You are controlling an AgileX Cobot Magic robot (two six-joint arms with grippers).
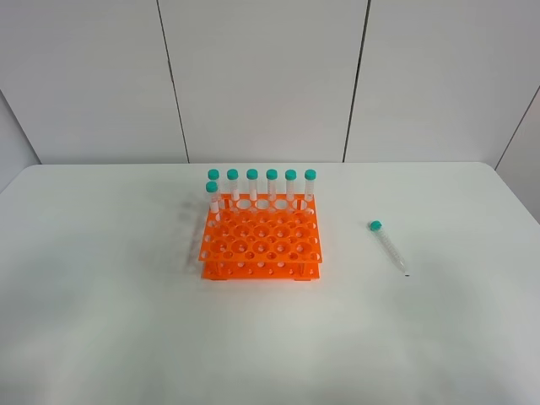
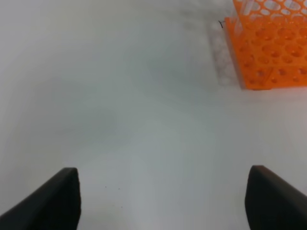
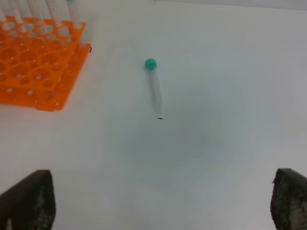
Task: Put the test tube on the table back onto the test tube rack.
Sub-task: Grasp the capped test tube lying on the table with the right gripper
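The left gripper point(image 2: 163, 194) and the right gripper point(image 3: 160, 199) hang released over the white surface point(image 1: 126, 337), each with fingers spread wide and holding nothing. Beyond the right one, the test tube point(image 3: 154, 91) lies flat on the surface, its teal cap pointing away. It is well apart from the orange test tube rack point(image 1: 261, 245), on its right. Along the rack's far edge stand capped tubes point(image 1: 272, 187).

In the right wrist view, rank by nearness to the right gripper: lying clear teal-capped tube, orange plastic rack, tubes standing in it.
1. Lying clear teal-capped tube, ahead of right gripper.
2. Orange plastic rack, leftward.
3. Standing tubes, rack's far side.
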